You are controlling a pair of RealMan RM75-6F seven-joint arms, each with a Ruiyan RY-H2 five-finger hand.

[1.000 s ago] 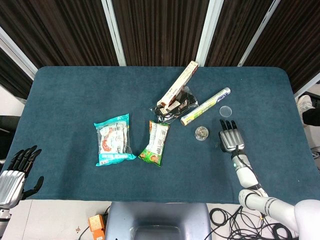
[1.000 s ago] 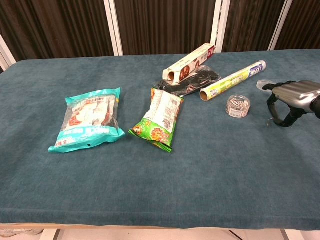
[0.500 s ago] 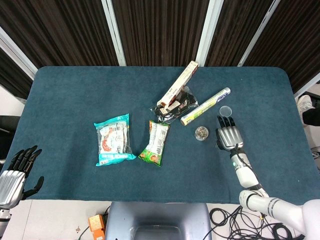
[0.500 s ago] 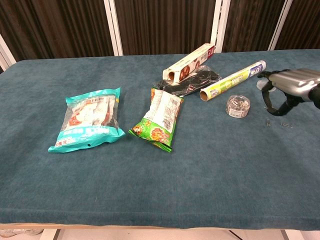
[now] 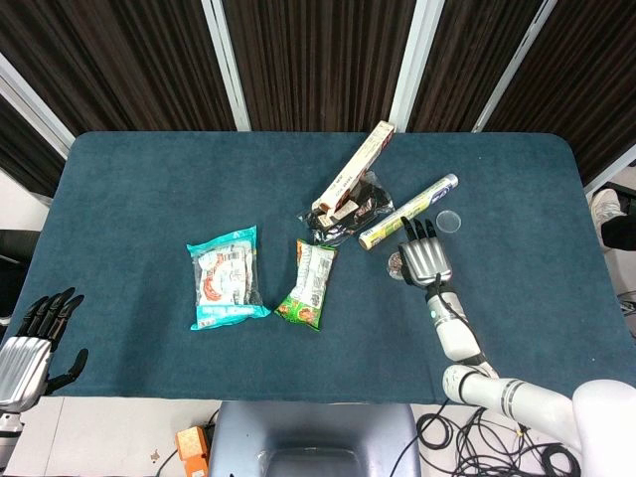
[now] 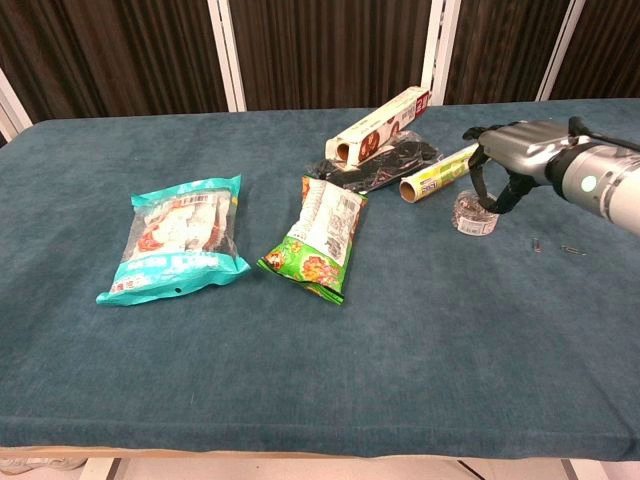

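The head view looks steeply down on the whole surface [image 5: 139,179] from above. The chest view looks across it from the front edge, lower and nearer. Both share the surface's middle.

matt teal cloth table [image 5: 139,189], glossy metal right hand [image 5: 425,259], clear plastic jar [image 6: 469,214]

No text, brand or number is legible at this resolution. Printing on the roll [image 6: 440,172] just beside the fingers [image 6: 481,178] and on the green packet [image 6: 322,235] is too small to read.
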